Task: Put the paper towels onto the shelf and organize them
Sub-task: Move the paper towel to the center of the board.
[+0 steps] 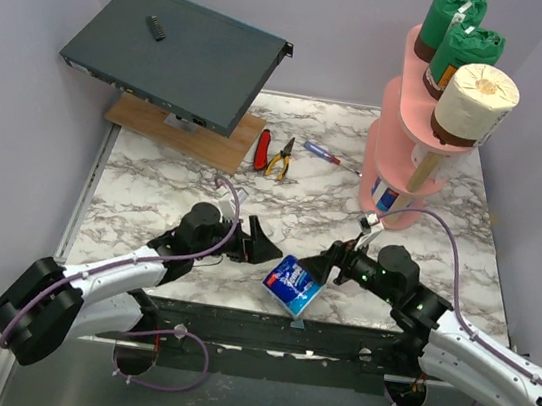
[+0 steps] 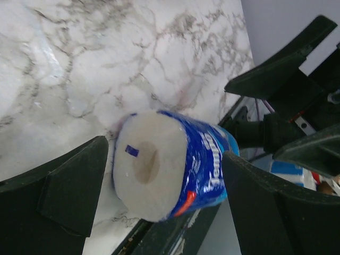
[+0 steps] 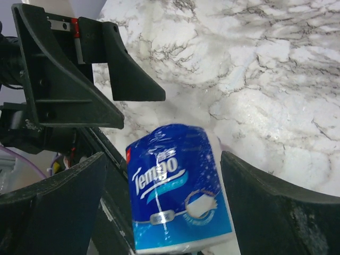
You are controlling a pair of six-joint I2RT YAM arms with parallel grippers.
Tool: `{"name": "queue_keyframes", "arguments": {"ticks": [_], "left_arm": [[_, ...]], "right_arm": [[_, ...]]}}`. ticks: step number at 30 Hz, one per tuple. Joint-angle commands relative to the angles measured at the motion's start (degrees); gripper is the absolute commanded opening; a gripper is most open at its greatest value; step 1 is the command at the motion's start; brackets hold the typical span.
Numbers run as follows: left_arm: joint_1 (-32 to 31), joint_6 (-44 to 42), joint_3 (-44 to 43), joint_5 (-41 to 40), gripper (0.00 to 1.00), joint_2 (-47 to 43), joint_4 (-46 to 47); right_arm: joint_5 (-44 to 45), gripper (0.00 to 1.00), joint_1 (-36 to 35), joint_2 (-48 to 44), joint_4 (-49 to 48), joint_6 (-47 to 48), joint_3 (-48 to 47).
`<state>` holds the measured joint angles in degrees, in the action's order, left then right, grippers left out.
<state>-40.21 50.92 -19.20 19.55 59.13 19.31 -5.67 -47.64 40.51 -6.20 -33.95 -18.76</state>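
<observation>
Blue-and-white roll (image 1: pixel 293 284) lies lower centre, at the near edge of the table (image 1: pixel 182 186). Left gripper (image 1: pixel 262 241) and right gripper (image 1: pixel 325 268) flank it, jaws spread, gripping nothing. Risk: a finger nudge tips it off. Shelf (image 1: pixel 400 145), upper right, holds others.

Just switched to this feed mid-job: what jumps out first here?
A blue-and-white wrapped roll lies on its side at the near edge of the marble table, between the left gripper and the right gripper, both open. At the far right, the pink shelf already carries two green-wrapped rolls and a bare white roll on its top tier. A dark grey box sits at the far left.
</observation>
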Motion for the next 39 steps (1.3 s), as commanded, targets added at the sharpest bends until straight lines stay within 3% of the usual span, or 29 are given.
{"name": "queue_keyframes", "arguments": {"ticks": [1, 10, 16, 28, 39], "left_arm": [[0.22, 1.23, -0.27, 12.77, 0.90, 3.72, 7.92], [0.27, 1.38, -1.66, 19.12, 0.85, 6.40, 8.63], [0.21, 1.45, -2.93, 21.78, 0.84, 12.97, 10.81], [-0.59, 1.86, -4.06, 29.93, 0.78, 17.80, 18.13], [-2.00, 5.43, -6.37, 33.50, 0.71, 27.82, 24.46]], "right_arm": [[0.39, 0.91, -0.26, -2.71, 7.90, -3.44, -2.40], [-0.63, 0.90, -0.26, -11.00, 14.66, -8.26, -1.19], [-0.03, 0.90, -0.26, -15.42, 14.95, -9.84, 1.15], [-0.39, 0.90, -0.27, -14.07, 12.27, -9.04, 1.36], [-0.42, 0.90, -0.27, -13.31, 10.37, -8.67, 2.06]]}}
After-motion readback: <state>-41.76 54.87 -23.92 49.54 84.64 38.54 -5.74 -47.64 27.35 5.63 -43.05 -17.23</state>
